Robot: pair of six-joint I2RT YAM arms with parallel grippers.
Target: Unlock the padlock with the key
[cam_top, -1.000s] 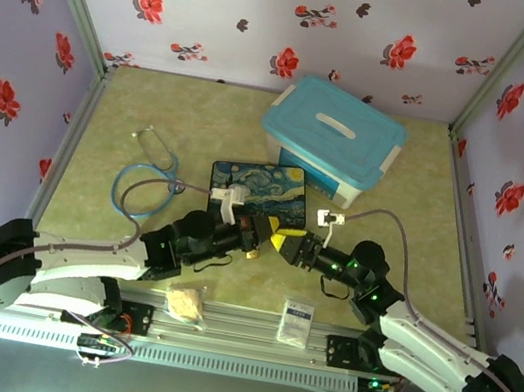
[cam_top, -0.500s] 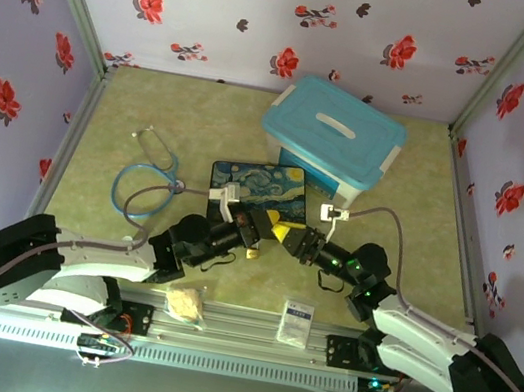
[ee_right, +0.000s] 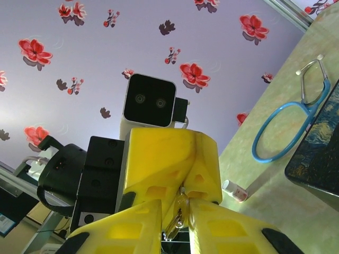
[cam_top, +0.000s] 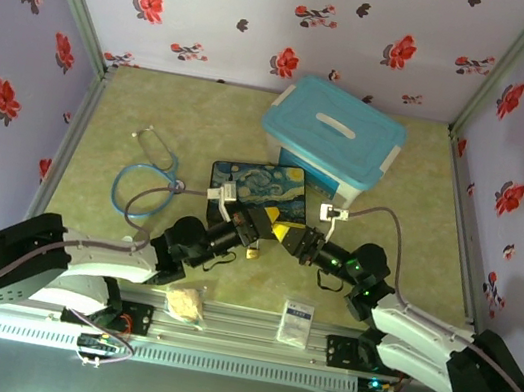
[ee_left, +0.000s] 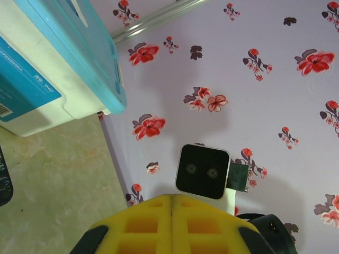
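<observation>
While left gripper [ee_left: 172, 203] sits clamped shut, right gripper [cam_top: 287, 237] brackets the padlock [ee_right: 177, 216], grip unconfirmed. Looks like a handover; next needs right gripper closed, then left opened.

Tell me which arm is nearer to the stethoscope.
Left. The left arm runs close along the near side of the stethoscope; the right arm is far to its right.

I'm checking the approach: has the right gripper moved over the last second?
Yes. The right gripper has edged away from the white packet, toward the painted box.
</observation>
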